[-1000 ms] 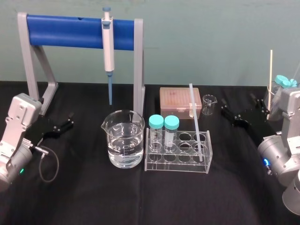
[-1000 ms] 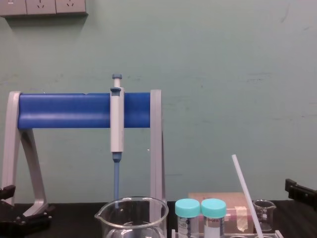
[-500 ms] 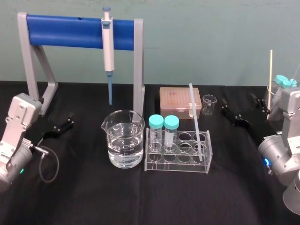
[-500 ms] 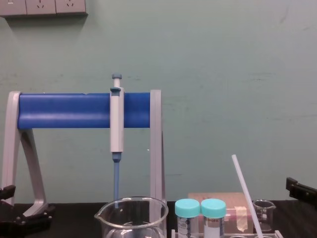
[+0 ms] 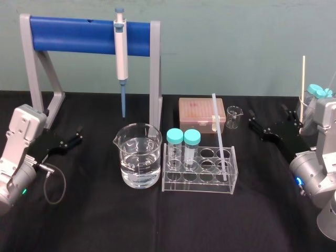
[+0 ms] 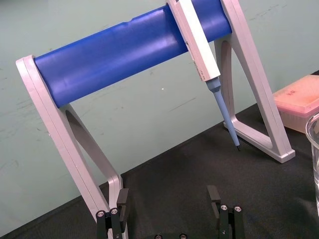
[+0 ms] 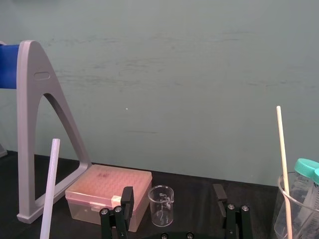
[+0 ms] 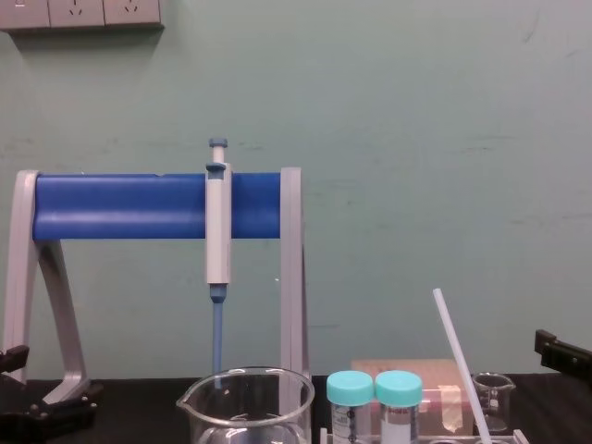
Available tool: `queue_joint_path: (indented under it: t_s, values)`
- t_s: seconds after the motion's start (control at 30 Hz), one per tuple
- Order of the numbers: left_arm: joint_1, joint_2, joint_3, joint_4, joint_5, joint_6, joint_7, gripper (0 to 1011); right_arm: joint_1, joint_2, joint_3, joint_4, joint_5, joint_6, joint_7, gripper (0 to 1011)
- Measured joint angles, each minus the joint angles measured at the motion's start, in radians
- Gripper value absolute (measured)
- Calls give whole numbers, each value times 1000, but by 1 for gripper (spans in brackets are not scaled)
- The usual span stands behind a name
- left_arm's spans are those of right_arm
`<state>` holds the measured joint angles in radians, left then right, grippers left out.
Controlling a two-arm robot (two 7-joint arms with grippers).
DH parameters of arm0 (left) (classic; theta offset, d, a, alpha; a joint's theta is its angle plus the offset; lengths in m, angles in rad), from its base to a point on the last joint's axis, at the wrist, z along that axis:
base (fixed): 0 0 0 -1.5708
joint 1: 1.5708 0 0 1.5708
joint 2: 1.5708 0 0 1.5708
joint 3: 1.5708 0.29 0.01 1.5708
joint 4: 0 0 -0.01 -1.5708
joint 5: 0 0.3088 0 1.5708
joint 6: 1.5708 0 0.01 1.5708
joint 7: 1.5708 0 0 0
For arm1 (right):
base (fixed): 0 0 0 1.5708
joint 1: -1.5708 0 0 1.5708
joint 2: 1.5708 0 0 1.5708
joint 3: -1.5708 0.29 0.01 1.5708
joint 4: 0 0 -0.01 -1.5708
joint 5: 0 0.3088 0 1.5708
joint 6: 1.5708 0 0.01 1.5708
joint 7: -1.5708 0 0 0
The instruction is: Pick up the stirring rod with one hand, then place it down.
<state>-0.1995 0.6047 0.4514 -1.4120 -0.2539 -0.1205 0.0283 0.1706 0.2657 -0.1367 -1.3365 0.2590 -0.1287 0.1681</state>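
The left gripper (image 5: 73,139) rests low over the black surface (image 5: 157,220) at the robot's left. The left wrist view shows its fingers (image 6: 122,206) spread apart with nothing between them. Ahead of it stands the blue-barred stand (image 5: 79,34) with the pipette (image 5: 121,50) hanging from it. To its right sit a large beaker (image 5: 137,157) of clear liquid and then a clear tube rack (image 5: 199,185).

The stirring rod (image 5: 219,136) stands in the rack's right end. It is tilted, with its foot in a compartment and its top leaning back toward the pink tip box (image 5: 197,113). It lies far to the right of the left gripper and much nearer the right gripper (image 5: 266,123), off that gripper's left side and apart from it. In the right wrist view the rod (image 7: 50,191) shows at the edge, not between the fingers (image 7: 127,196). Those fingers are parted and empty and face a small beaker (image 7: 161,204).

As I read it, the task has hardly started. Nothing touches the rod, so the reach, the grasp, the lift and the setting down all remain. The right gripper looks better placed for the pickup.
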Motion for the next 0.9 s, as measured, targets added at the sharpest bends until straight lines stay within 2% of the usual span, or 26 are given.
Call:
queue_joint_path:
  t_s: [0.9]
  values:
    - [0,0,0,0,0,0,0,1000,0,0,0,-1,0,-1,0,1003]
